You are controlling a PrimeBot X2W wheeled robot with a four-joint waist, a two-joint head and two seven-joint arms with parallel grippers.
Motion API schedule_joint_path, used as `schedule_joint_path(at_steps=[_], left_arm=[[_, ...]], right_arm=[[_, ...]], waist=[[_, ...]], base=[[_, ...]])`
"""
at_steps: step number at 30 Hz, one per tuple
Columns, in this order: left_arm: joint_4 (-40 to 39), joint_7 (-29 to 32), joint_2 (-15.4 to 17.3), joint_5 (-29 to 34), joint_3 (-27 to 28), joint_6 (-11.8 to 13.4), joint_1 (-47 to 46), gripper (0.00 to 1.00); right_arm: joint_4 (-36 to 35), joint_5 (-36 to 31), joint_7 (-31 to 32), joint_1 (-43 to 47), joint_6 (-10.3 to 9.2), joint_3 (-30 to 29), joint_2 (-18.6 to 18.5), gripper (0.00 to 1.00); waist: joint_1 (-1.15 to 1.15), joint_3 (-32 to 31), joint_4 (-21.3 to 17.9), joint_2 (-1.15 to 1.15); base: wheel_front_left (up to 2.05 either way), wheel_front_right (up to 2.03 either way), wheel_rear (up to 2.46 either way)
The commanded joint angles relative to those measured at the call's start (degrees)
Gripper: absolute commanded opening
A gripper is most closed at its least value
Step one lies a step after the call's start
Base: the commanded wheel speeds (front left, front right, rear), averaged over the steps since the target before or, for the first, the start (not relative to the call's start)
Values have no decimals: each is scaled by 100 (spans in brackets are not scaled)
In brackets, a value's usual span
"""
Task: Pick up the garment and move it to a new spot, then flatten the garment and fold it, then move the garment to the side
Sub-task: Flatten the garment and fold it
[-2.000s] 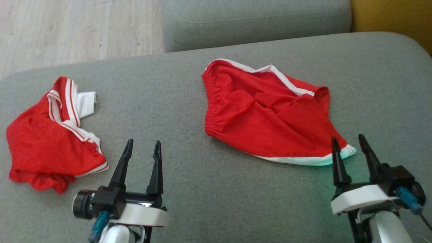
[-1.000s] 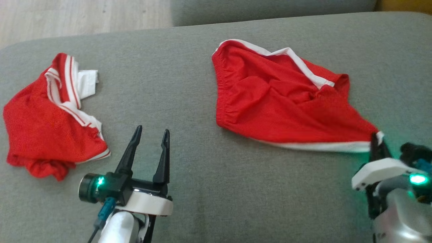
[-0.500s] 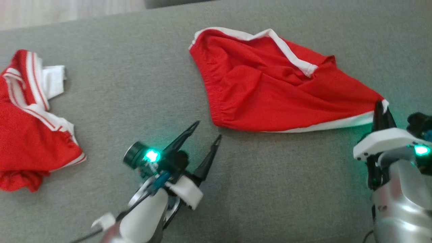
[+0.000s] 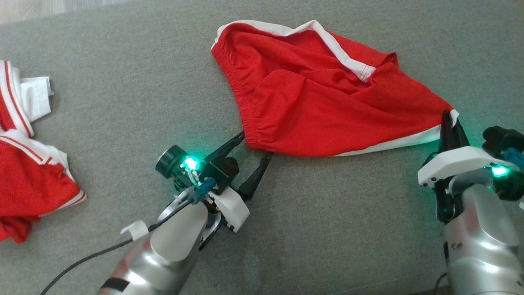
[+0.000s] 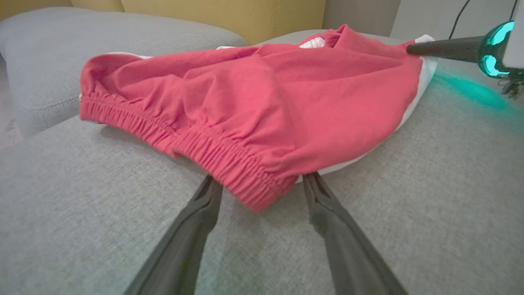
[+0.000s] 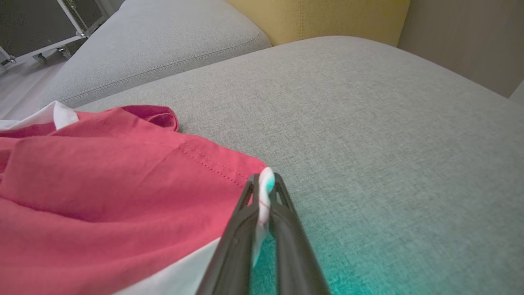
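Garment position: the red garment [image 4: 323,98] lies rumpled on the grey sofa cushion [image 4: 123,102], toward 1 o'clock from the middle of the head view. It is not yet flattened or folded.

Right gripper [image 4: 449,116]: located at 3 o'clock in the head view. It is clenched on the garment's outer corner. The right wrist view shows a fold of the white hem [image 4: 393,143] pinched between the two dark fingers.

Left gripper [image 4: 254,145]: located just below the middle of the head view, fingers pointing toward 1 o'clock. The fingers are spread, one on each side of the corner of the elastic waistband [image 5: 229,164]. The left wrist view shows that corner draped over the gap between them, and no cloth is pinched.

Reason for the arrangement, as a judgement: the two grippers address opposite ends of the garment's near edge. With both ends gripped, the cloth could be lifted and carried stretched rather than bunched. The left fingers need to close on the waistband before any lift.

Second garment [image 4: 28,180]: red with white stripes, at 9 o'clock in the head view, well apart from both grippers.

Markings: no brand, label or writing can be read on either garment or on the grippers. A green lamp [image 4: 189,163] glows on each wrist and tints the cushion nearby.
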Motion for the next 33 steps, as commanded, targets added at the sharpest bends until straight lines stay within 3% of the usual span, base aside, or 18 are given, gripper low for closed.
schedule_joint_path(at_steps=[1,4,5,7,8,9,21,27,33], left_arm=[[-89,-46,83,-69,71,10,-176,100],[-86,-46,83,-190,-56,10,-222,100],[-88,-46,83,-241,-113,9,-236,91],[-98,-46,96,-325,-225,9,-273,49],[-102,-46,108,-357,-276,9,-295,35],[-110,-46,120,-391,-324,9,-316,0],[-437,-46,550,-654,-519,9,-196,0],[-700,-46,932,-823,-497,9,-134,0],[-950,96,1464,-1308,-779,9,-678,0]], right_arm=[[-131,38,-67,-192,41,156,-28,0],[-131,47,-75,-198,41,174,-28,0],[-133,50,-77,-202,41,177,-28,0],[-138,54,-79,-211,41,185,-28,0],[-142,57,-79,-218,41,188,-28,0],[-145,61,-81,-227,41,193,-28,0],[-281,148,-108,-194,41,306,-28,0],[-739,718,-50,-201,41,808,-28,0],[-1447,1076,199,-418,41,1320,-28,0]], waist=[[-1,6,-3,0],[-1,13,4,0],[-1,19,9,0],[-1,35,18,0],[-1,46,22,0],[-1,57,26,0],[-1,-361,230,0],[-1,-894,330,0],[-1,-1418,386,0]], base=[[0,0,0],[0,0,0],[0,0,0],[0,0,0],[0,0,0],[0,0,0],[0,0,0],[0,0,0],[0,0,0]])
